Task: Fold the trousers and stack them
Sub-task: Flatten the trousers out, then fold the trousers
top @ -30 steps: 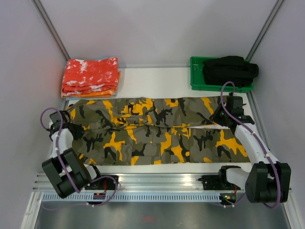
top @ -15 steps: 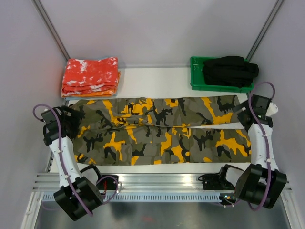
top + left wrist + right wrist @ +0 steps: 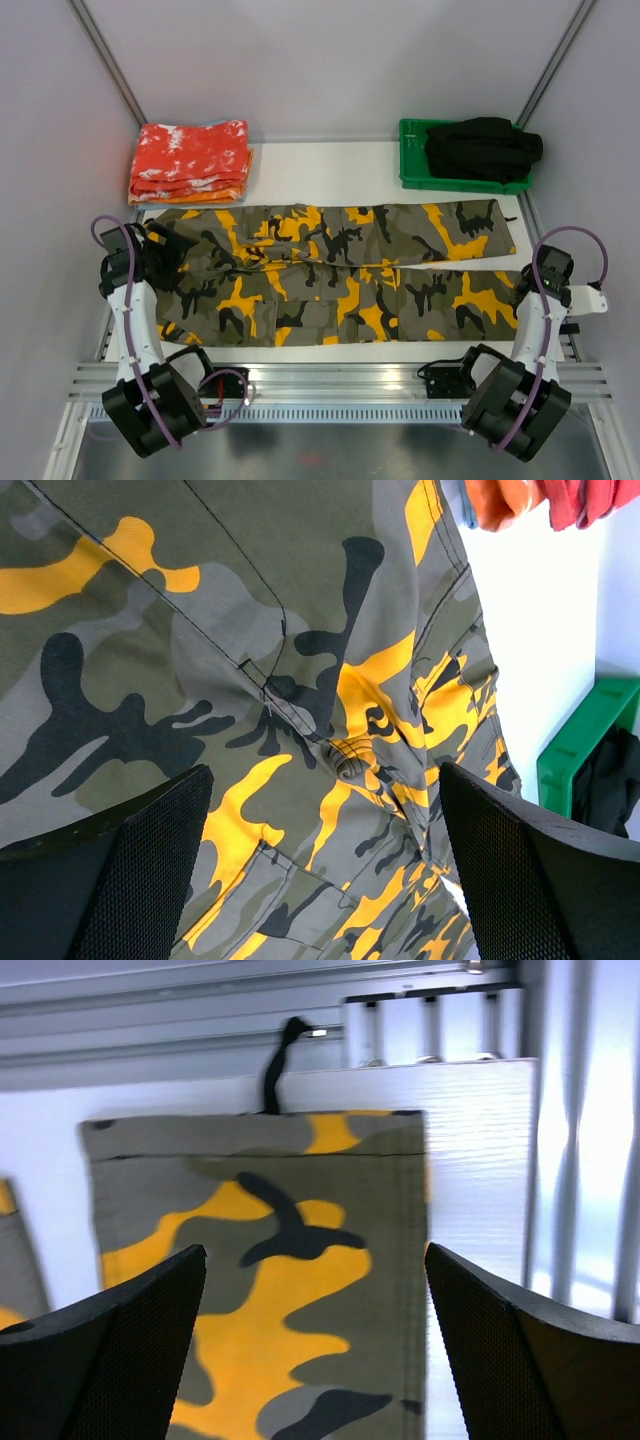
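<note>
Both arms backed off; olive-grey, black and yellow-orange camouflage cloth trousers [image 3: 330, 275] lie flat across white counter [image 3: 330, 165]. Spread wide, apparently empty: left fingers [image 3: 140, 880], right fingers [image 3: 500, 1360].

The trousers [image 3: 330, 275] lie flat and lengthwise across the table [image 3: 330, 165], with the waist toward the left edge and the two legs side by side, reaching toward the right edge. Folded red-orange cloths [image 3: 190, 162] sit in the far left corner. A green tray [image 3: 410, 165] in the far right corner holds a black garment [image 3: 483, 145]. The left gripper [image 3: 170, 250] hangs over the waist; the right gripper [image 3: 562, 290] is beside the near leg's hem.
</note>
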Available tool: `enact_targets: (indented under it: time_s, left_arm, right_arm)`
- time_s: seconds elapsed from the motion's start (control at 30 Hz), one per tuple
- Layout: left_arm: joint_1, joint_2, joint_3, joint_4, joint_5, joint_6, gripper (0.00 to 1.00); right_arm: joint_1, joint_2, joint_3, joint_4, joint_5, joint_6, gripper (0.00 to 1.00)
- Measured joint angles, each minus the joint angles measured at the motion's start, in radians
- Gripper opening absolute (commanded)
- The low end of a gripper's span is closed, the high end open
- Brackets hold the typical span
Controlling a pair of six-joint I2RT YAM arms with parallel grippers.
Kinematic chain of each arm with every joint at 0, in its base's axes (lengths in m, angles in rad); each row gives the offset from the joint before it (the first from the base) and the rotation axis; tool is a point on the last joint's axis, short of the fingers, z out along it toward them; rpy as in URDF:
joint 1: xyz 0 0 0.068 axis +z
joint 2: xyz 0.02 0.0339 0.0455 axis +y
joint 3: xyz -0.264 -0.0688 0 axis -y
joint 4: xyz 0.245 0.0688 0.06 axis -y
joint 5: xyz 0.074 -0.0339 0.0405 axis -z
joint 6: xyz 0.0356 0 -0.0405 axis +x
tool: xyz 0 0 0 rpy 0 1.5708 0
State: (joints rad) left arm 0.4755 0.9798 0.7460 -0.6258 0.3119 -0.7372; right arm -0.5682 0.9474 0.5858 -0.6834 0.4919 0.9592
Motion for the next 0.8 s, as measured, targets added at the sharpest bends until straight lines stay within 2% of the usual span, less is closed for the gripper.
enact_targets:
  time_s: [0.23, 0.4, 0.53, 0.8]
  left_arm:
    - [0.0, -0.001, 0.0, 0.003, 0.01, 0.004, 1.0]
    - [0.0, -0.003, 0.0, 0.003, 0.008, 0.005, 1.0]
    - [0.0, -0.003, 0.0, 0.004, 0.006, 0.005, 1.0]
    - [0.0, -0.002, 0.0, 0.003, 0.002, 0.006, 1.0]
  right_arm:
    - [-0.133, 0.01, -0.036, 0.043, 0.019, -0.019, 0.9]
    - [-0.249, 0.11, -0.035, 0.097, -0.022, -0.049, 0.89]
    - [-0.279, 0.164, -0.035, 0.101, -0.035, -0.072, 0.89]
    - [-0.282, 0.155, -0.056, 0.177, -0.095, -0.129, 0.84]
